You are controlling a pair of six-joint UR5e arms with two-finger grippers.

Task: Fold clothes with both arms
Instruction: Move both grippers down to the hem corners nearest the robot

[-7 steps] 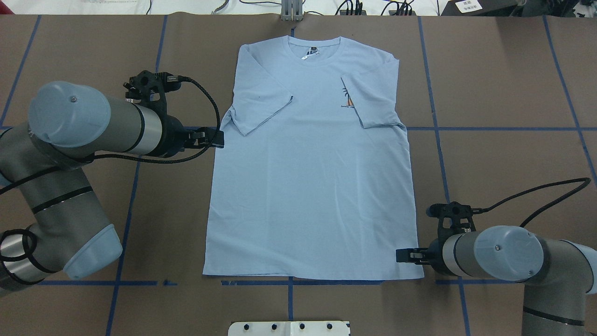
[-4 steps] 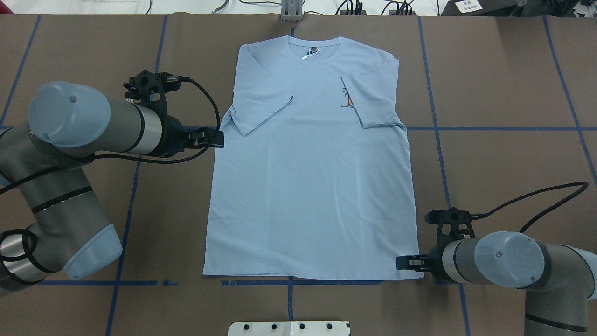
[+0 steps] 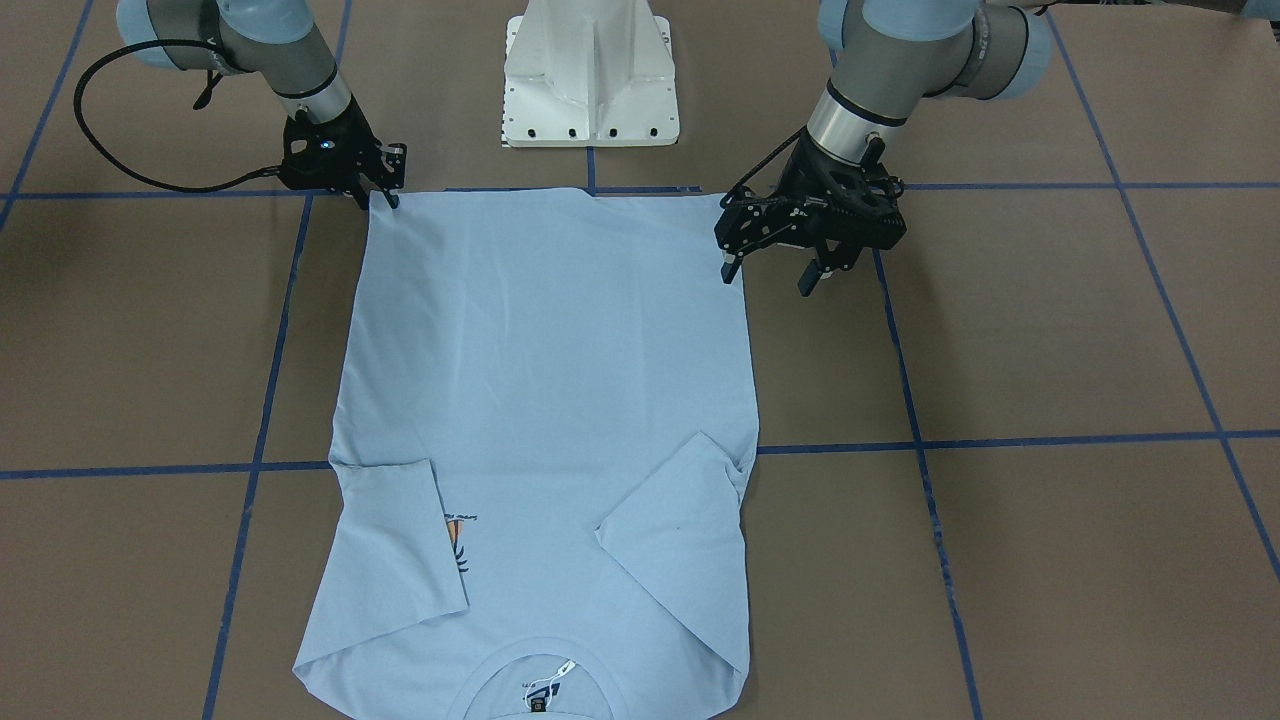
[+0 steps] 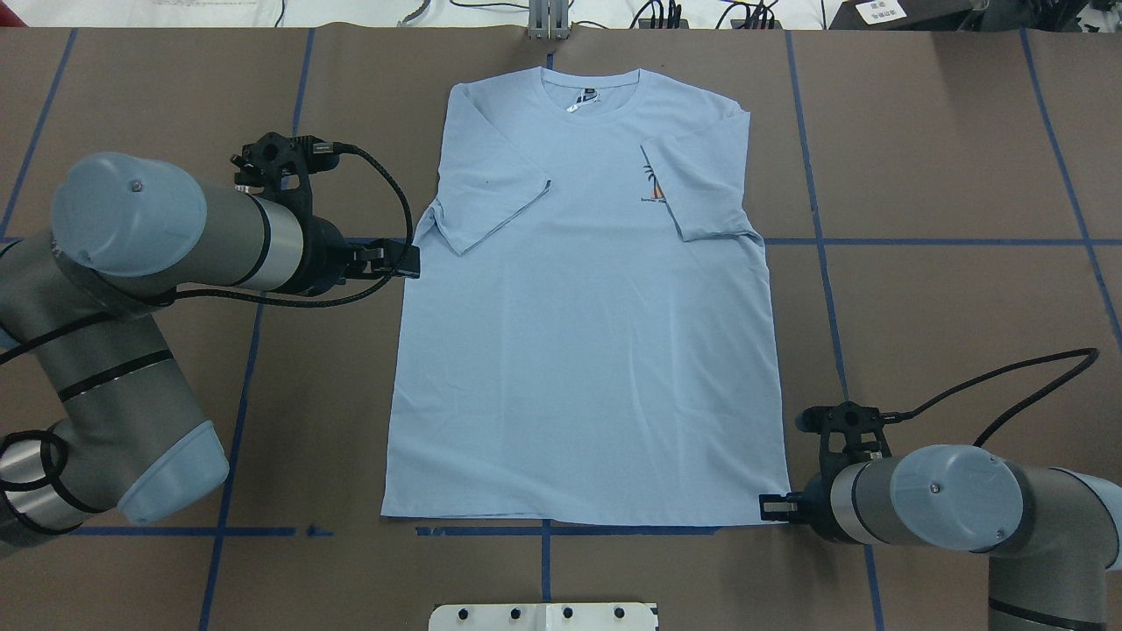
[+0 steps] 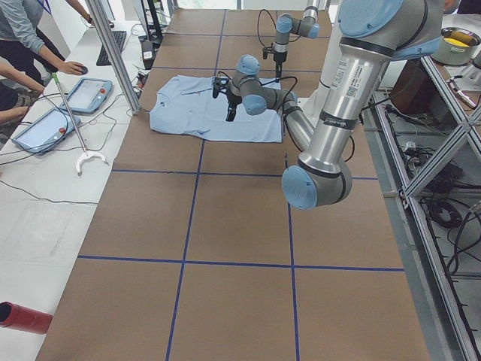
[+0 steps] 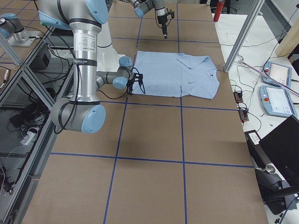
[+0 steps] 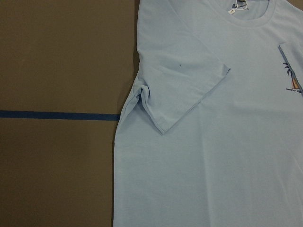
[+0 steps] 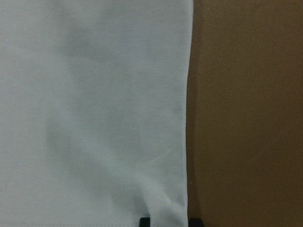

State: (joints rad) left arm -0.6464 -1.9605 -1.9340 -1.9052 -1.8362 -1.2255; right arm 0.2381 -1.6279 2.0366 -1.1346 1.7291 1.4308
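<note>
Brown paper-covered bench with a blue tape grid; operators' tablets are lying off the far side.

The light blue T-shirt is lying flat, front up, at the middle of the bench. Its collar is pointing away from the robot, and both sleeves are already turned in over the chest.

Change over the last second: the right hand is sliding over the fabric, outward and nearer to the robot. It is now sitting at the hem corner on the right. In the wrist view its fingertips are standing apart and straddling the side edge, not yet pinching.

The left hand is staying put, spread wide, just beside the left side seam below the sleeve.

Judgement: the right arm is lining up a corner grasp for the next fold. The left hand is waiting well up the seam, away from its own hem corner.
</note>
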